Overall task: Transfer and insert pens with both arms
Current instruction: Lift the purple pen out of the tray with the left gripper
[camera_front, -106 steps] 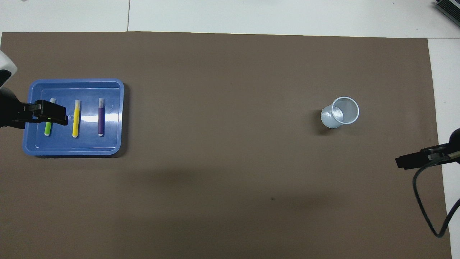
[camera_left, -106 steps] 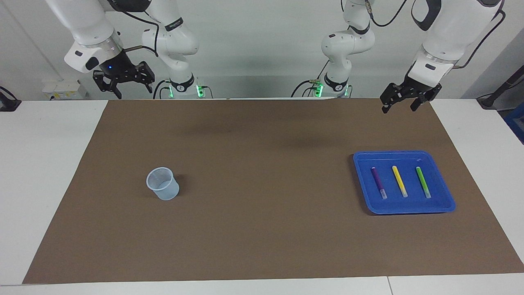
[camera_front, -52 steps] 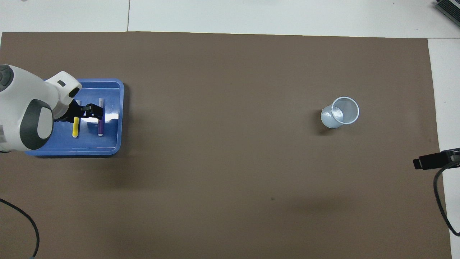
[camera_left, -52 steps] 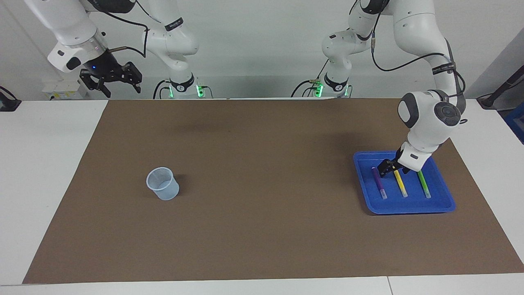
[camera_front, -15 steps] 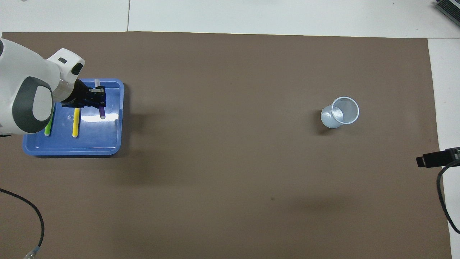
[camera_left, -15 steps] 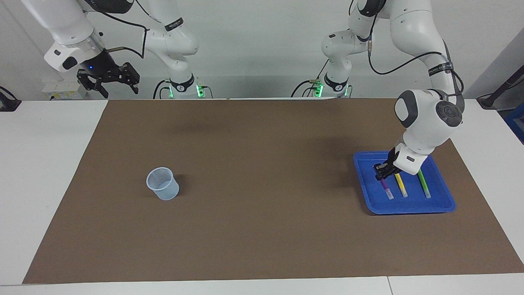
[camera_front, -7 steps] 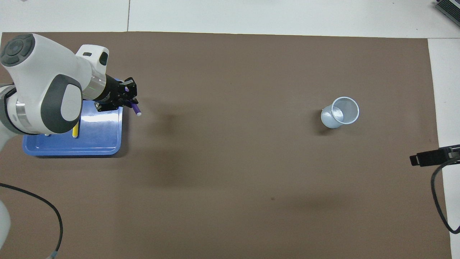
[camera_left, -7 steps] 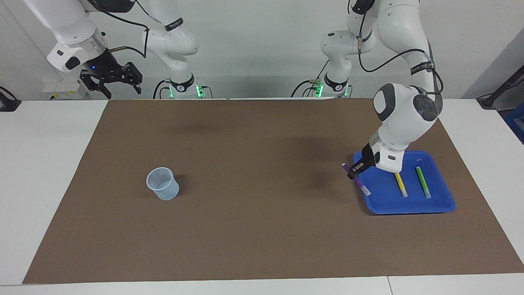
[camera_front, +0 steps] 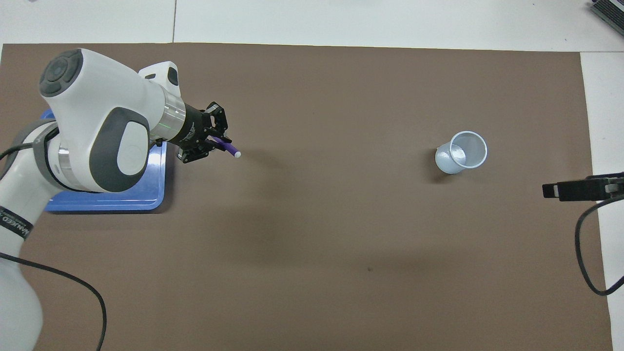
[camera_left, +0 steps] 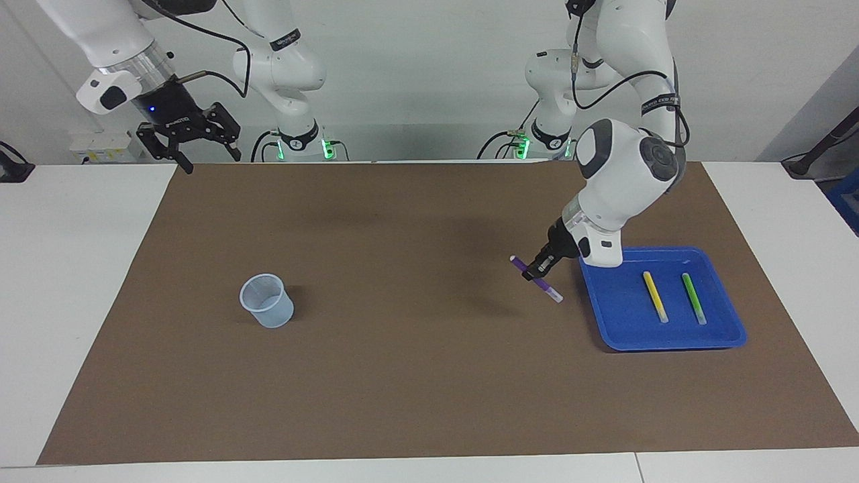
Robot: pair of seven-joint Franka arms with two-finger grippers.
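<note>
Left hand [camera_left: 539, 268] carried purple pen [camera_left: 551, 292] off tray [camera_left: 671, 335].

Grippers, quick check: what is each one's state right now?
Left gripper: shut on the purple pen, over the brown mat.
Right gripper: open, holding nothing, moving slowly.

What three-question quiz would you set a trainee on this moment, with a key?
1. True or false: the left gripper holds the purple pen over the brown mat, clear of the blue tray.
2. Which pens lie in the tray? A) yellow and green B) purple and green C) none
3. Fill in: the right gripper moves open above the mat's right edge, while the ____ stands on the mat toward the right arm's end.

Key: 1 true. 2 A: yellow pen, green pen. 3 clear cup.
</note>
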